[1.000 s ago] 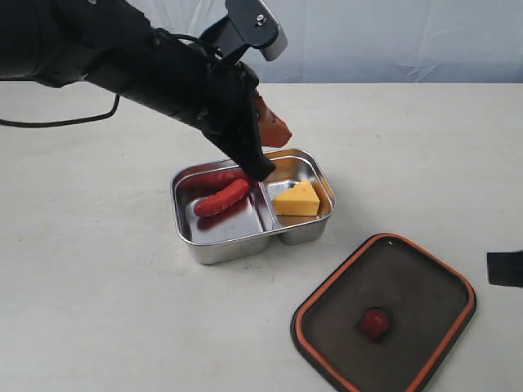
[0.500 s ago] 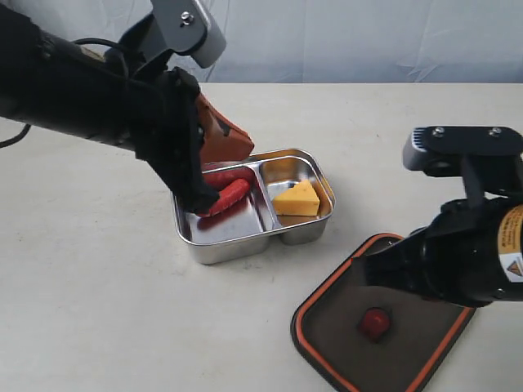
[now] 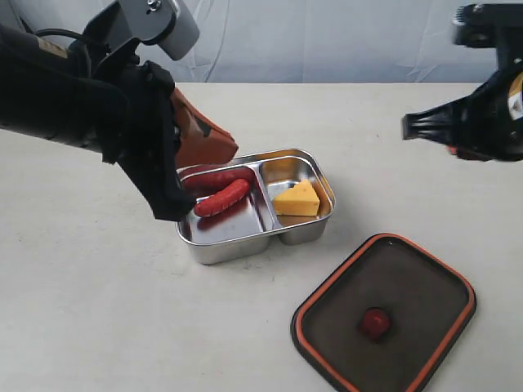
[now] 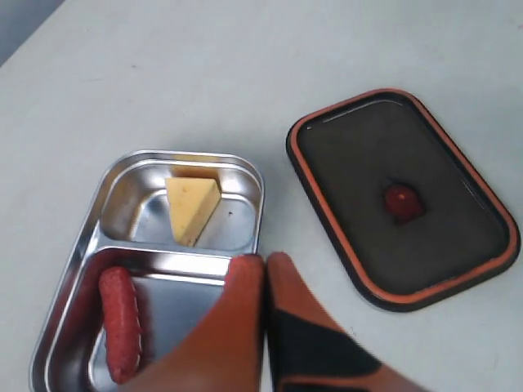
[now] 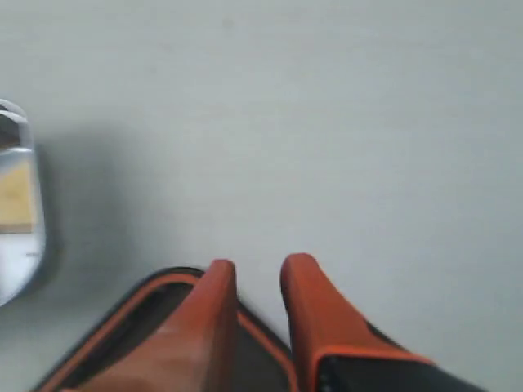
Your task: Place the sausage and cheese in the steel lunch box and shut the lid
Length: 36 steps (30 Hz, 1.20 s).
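Exterior view: the sausage and the cheese are lying inside the steel lunch box, the lid resting flat near-right of it. Left wrist view: the left gripper is hovering clenched and empty above the box. Right wrist view, blurred: the right gripper, seemingly parted and empty, is hanging over the lid's rim, best pinched squarely.

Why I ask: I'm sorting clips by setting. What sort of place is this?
Probably a robot test bench, not a kitchen: plain off-white tabletop, pale backdrop, and a shiny two-compartment steel lunch box and dark orange-rimmed flat lid laid out.
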Tool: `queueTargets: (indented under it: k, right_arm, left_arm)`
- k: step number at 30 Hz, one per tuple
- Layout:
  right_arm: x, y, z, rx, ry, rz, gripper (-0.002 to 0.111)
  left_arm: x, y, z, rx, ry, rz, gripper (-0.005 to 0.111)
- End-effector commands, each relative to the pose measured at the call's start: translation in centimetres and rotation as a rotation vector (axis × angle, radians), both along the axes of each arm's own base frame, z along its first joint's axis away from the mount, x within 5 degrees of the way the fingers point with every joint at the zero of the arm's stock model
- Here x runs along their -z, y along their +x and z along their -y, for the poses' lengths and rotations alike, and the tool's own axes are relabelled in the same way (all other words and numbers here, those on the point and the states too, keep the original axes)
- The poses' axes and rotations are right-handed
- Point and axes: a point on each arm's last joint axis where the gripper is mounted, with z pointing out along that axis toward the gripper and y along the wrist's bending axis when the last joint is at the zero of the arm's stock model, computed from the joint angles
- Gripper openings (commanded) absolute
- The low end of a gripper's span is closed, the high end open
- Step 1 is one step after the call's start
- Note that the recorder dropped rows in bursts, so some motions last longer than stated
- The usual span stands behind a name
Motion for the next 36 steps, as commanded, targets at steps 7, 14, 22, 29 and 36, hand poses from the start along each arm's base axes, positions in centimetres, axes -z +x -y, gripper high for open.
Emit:
queueTargets:
  k: [7, 14, 22, 29, 36]
  right_arm:
    - [4.4, 2.2, 2.8, -0.083, 0.118, -0.535, 0.023]
    - [8.3, 2.4, 2.8, -0.102, 0.067, -0.666, 0.05]
    - [12.0, 1.6, 3.1, -0.084, 0.056, -0.685, 0.05]
    - [13.5, 1.4, 3.6, -0.041, 0.035, -0.635, 0.05]
    - [15.4, 1.8, 4.2, 0.002, -0.045, -0.675, 0.05]
  left_arm:
    - [0.3, -0.5, -0.3, -0.017, 0.024, -0.071, 0.0]
    - [0.4, -0.5, -0.4, -0.014, 0.041, -0.056, 0.0]
    - [0.4, -0.4, -0.4, -0.012, 0.047, -0.053, 0.0]
    - [0.4, -0.4, -0.4, -0.01, 0.051, -0.049, 0.0]
    - [0.4, -0.4, -0.4, -0.01, 0.051, -0.049, 0.0]
